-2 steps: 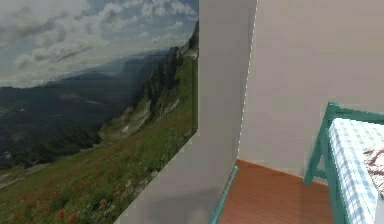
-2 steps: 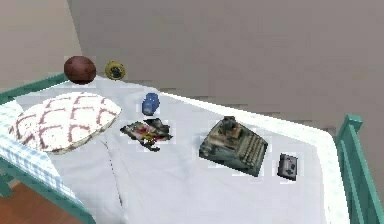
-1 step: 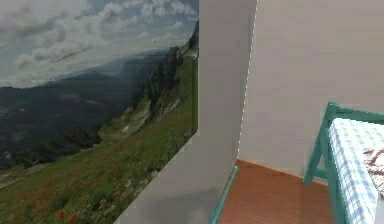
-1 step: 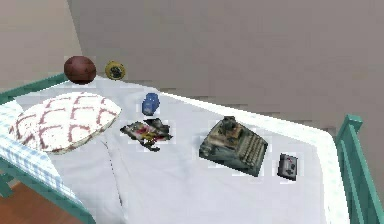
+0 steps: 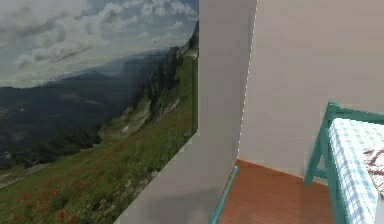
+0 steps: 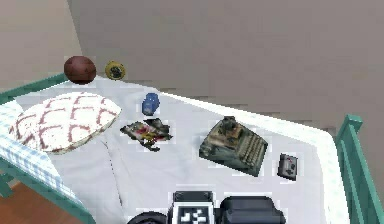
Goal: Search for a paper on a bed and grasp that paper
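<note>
A bed (image 6: 190, 175) with a teal frame and a pale checked sheet spans the arm side view; its corner (image 5: 352, 150) also stands at the forward view's right edge. A flat, dark, many-coloured sheet (image 6: 147, 131), perhaps the paper, lies near the middle of the bed. At the bottom edge are a white marker square (image 6: 195, 213) and the gripper's (image 6: 160, 216) dark body. Its far end is cut off, so I cannot tell whether it holds anything.
On the bed lie a red-patterned pillow (image 6: 65, 120), a brown ball (image 6: 80, 68), a small round gold thing (image 6: 117, 69), a blue blob (image 6: 151, 102), a green typewriter-like machine (image 6: 233, 145) and a small dark flat device (image 6: 289, 165). A large landscape picture (image 5: 95, 110) hangs ahead, above wooden floor (image 5: 275, 195).
</note>
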Motion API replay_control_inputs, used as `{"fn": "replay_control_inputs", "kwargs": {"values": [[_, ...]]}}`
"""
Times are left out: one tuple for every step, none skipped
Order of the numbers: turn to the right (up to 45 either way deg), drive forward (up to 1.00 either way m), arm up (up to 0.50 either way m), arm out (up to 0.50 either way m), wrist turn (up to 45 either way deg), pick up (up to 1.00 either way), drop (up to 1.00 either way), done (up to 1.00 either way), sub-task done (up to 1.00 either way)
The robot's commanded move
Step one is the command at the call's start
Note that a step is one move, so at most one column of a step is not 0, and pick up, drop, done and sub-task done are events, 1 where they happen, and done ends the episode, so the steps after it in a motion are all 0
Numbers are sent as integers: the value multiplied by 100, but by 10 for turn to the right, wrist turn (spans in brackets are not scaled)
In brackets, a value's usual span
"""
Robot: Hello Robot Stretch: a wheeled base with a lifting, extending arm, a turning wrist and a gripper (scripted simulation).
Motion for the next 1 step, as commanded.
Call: {"fn": "replay_control_inputs", "kwargs": {"values": [[0,0,0,50,0,0,0,0,0]]}}
